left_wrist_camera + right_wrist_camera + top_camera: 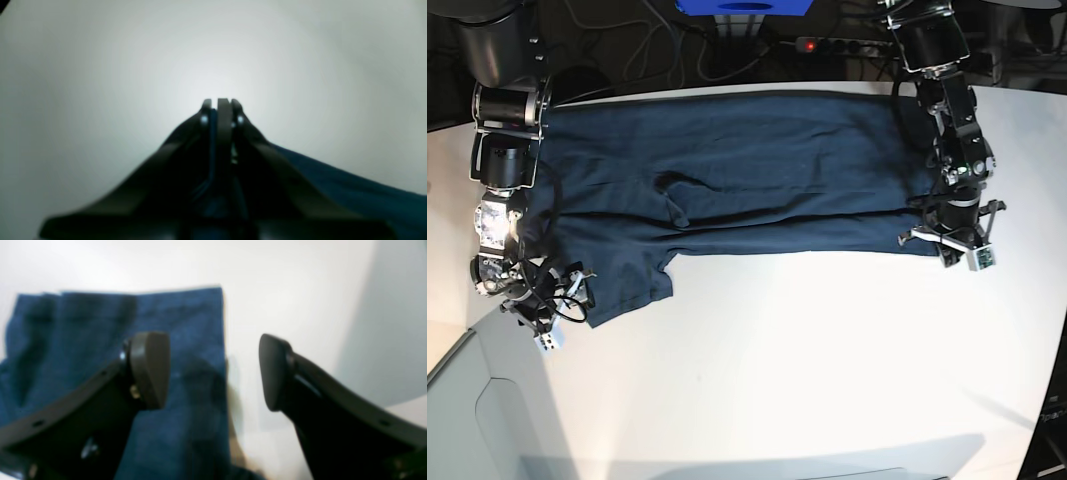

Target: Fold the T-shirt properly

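A navy shirt (747, 180) lies spread lengthwise along the table's (827, 380) far edge in the base view, already doubled along a crease running its length, one sleeve flap poking out at the near left.

At the left of that view, the right gripper (552, 305) hangs low over the sleeve end, its arm reaching down along the table's left edge. In the right wrist view its jaws stand wide apart and hold nothing, one pad (148, 370) above blue cloth (100, 373), the other over bare table just past the cloth's straight edge.

At the right of the base view, the left gripper (957, 245) sits at the shirt's hem corner, its arm coming from the far right corner of the table and bent down at the wrist. The left wrist view shows its jaws pinched together with a thin line of blue cloth between them and fabric (350, 186) trailing off to one side; it appears clenched on the shirt's corner.

The step in hand looks like gripping both ends for the next lengthwise fold. One end is secured; the next move probably calls for the right gripper to close on the sleeve-side edge, so both corners can lift together.
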